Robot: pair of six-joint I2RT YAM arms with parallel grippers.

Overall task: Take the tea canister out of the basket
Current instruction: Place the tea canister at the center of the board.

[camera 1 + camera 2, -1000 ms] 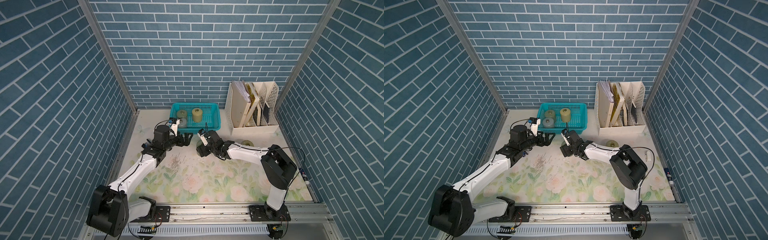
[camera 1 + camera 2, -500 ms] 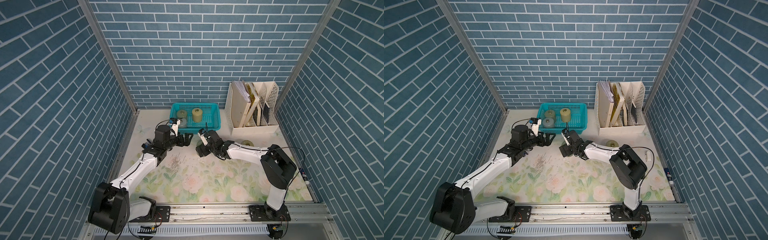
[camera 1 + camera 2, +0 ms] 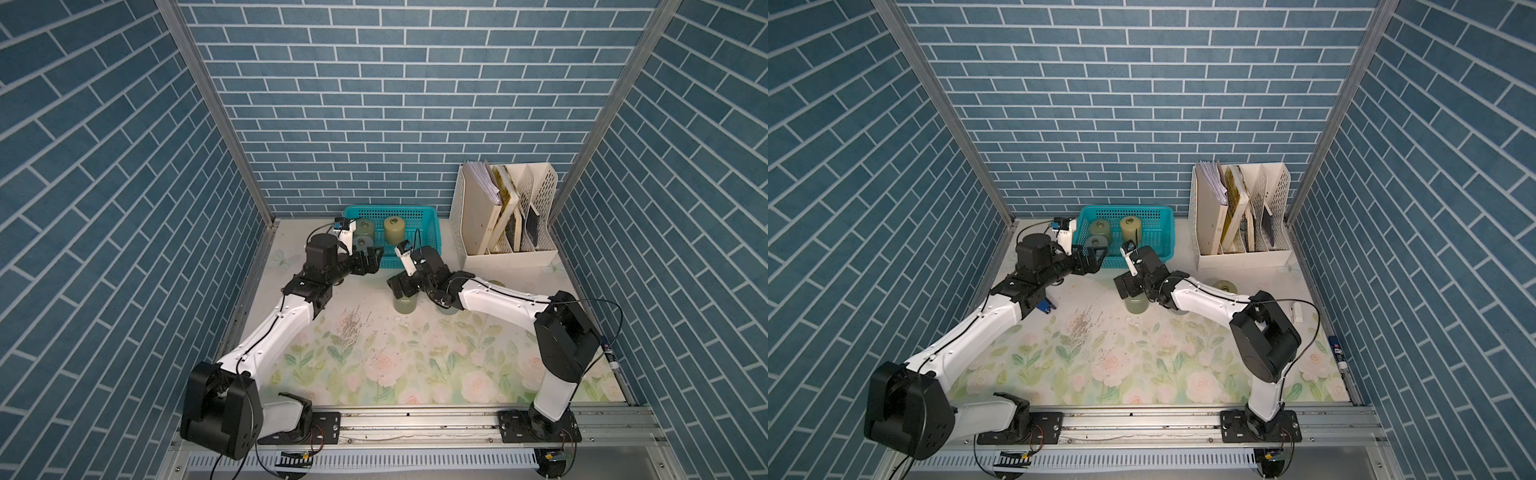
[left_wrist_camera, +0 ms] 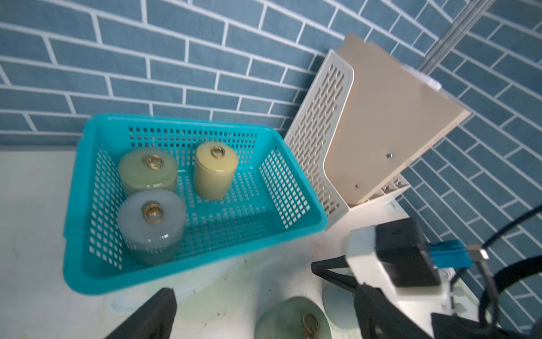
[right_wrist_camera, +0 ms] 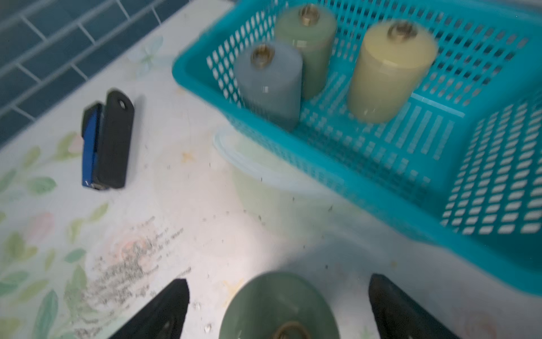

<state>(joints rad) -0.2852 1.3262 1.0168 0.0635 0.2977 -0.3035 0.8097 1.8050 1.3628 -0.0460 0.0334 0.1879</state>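
On the floral mat [image 3: 415,365], the right hand [image 5: 278,283] hangs low over the green canister [image 5: 278,311] — fingers [image 5: 164,311] spread clear of it.

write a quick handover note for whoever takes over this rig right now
Right gripper: open, fingers on either side of the dark green canister, not touching it.
Left gripper: open, empty, hovering by the front edge of the basket.
Things: the dark green canister stands upright on the floral mat in front of the basket. A pale green canister, a grey canister and a yellow canister sit inside it.
Done: three canisters are out.
Left: probably the canisters still in the basket.
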